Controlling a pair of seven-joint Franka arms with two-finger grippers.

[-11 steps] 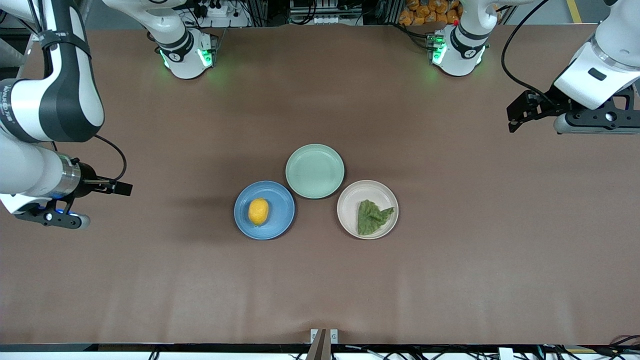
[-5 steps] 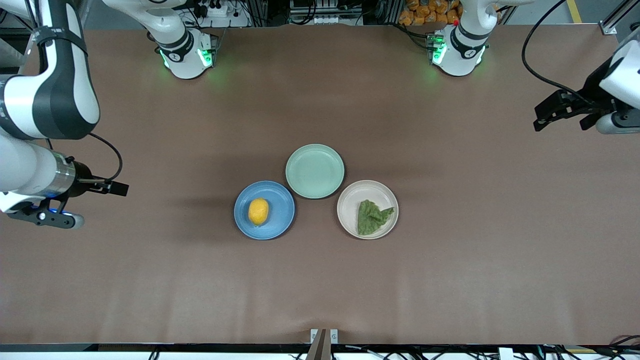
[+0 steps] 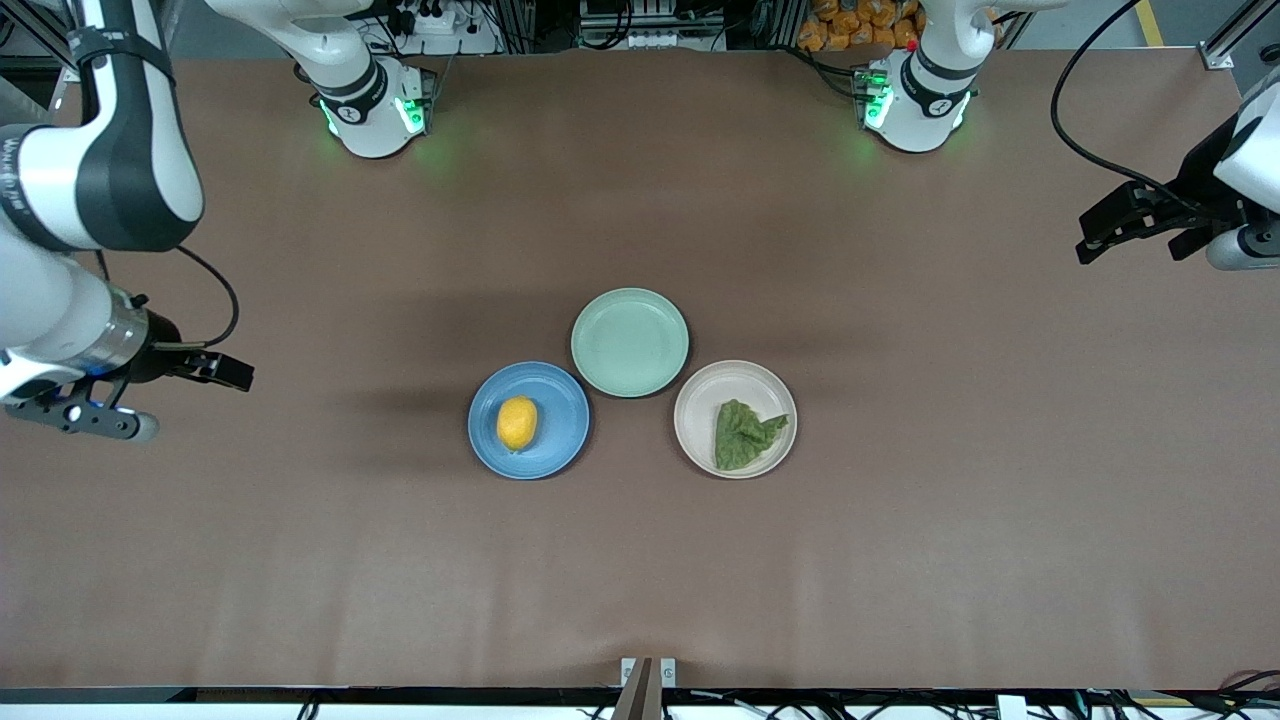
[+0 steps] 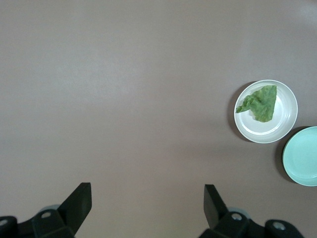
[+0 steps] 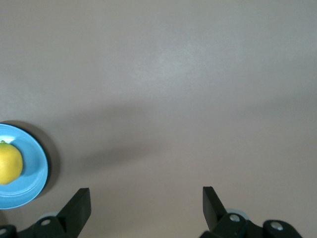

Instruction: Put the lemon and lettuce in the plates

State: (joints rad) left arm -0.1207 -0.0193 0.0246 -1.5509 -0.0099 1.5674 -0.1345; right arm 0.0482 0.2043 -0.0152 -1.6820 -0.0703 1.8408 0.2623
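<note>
- Closest to the front camera, pretty much mid-table, are two plates sitting level with each other: the blue plate (image 3: 556, 441) toward the right arm's end and the beige-pink plate (image 3: 700, 397) toward the left arm's end. They're near each other but not touching.
- The lemon (image 3: 517, 423) is lying in the blue plate, roughly in the middle of it. One lemon, that's it.
- The lettuce (image 3: 742, 434) is in the beige-pink plate, a single crumpled leaf lying flat across most of the dish.
- A bit farther from the camera, tucked between those two and just beside both rims, there's a mint green plate (image 3: 630, 342) with nothing in it. So three plates total, two of them filled.
- Everything's on a brown table (image 3: 640, 580) with a few soft creases toward the near edge. Along the far edge you can see the two arm bases with green lights, plus cables and metal framing past that.
- Right gripper (image 5: 146, 203) is up over bare table at the right arm's end, well apart from the plates, fingers spread wide with nothing between them.
- Left gripper (image 4: 147, 201) is up over the left arm's end of the table, nearer the far corner, also spread wide and holding nothing.
</note>
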